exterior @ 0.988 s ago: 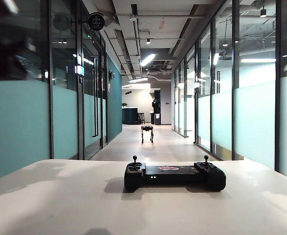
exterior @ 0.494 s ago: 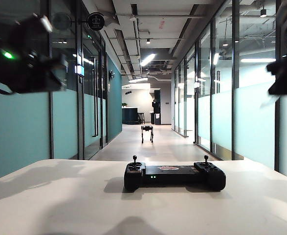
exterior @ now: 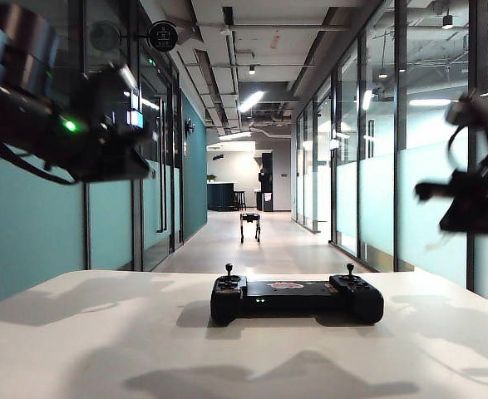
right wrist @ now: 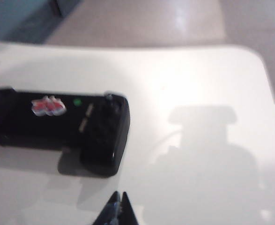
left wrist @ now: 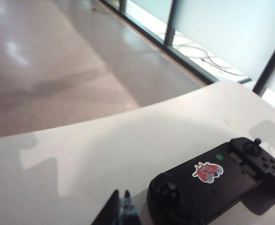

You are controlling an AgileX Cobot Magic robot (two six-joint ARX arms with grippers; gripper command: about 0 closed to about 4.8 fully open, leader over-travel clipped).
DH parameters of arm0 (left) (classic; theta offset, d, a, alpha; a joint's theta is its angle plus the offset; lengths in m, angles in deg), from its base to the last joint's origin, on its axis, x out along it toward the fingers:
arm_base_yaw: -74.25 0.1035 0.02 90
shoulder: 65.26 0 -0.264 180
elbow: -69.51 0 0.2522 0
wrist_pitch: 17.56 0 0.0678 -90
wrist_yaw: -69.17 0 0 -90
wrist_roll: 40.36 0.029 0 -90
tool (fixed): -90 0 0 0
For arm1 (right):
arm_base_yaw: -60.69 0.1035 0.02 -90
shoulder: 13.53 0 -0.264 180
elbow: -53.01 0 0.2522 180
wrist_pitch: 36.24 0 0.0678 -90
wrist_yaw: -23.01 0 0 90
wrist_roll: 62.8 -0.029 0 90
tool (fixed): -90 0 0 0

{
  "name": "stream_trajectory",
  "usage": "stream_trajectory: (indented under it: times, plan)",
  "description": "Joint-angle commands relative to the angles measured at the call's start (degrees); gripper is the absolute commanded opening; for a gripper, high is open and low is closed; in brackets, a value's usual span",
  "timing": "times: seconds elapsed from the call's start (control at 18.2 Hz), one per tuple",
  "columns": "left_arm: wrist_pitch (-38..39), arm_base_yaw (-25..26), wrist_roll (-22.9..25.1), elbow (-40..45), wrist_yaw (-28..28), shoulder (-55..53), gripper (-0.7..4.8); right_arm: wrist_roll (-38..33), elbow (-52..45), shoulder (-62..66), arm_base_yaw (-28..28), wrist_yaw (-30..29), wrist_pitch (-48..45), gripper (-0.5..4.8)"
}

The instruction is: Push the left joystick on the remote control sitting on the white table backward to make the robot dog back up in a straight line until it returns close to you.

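A: Which step are we on? Looks like approach only; the wide black gamepad-shaped remote control (exterior: 297,299) sits mid-way across the broad matte white table (exterior: 102,349), untouched; the small black four-legged robot dog (exterior: 250,225) stands far down the corridor, so no backing up done yet, I'd say.

B: Agreed; the left gripper (left wrist: 120,210) hangs above the table well off to the controller's left, tips pressed together; the thin short black left joystick (left wrist: 169,189) is some way from it, not touched.

A: And the right gripper (right wrist: 114,207)?

B: Also pinched closed, holding nothing; it hovers over bare table near the controller's right end, apart from it.

A: Next move?

B: Prob. open the right gripper and lower it to the controller's right end, then draw the left stick back toward the table's near edge; needs a straight pull, else the dog may veer; the right arm could steady the body, imo.
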Motion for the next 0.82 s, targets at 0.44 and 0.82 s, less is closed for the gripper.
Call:
stream_trajectory:
  times: [0.44,0.82]
  plan:
    - [-0.9,-0.5,0.3,-1.5,0.4,-4.8,-0.05,-1.4,14.4,22.7,3.8,0.5,-4.7,1.46]
    - [-1.2,-0.5,0.3,-1.5,0.3,-4.8,-0.05,-1.3,19.2,29.5,4.5,0.5,-4.5,4.58]
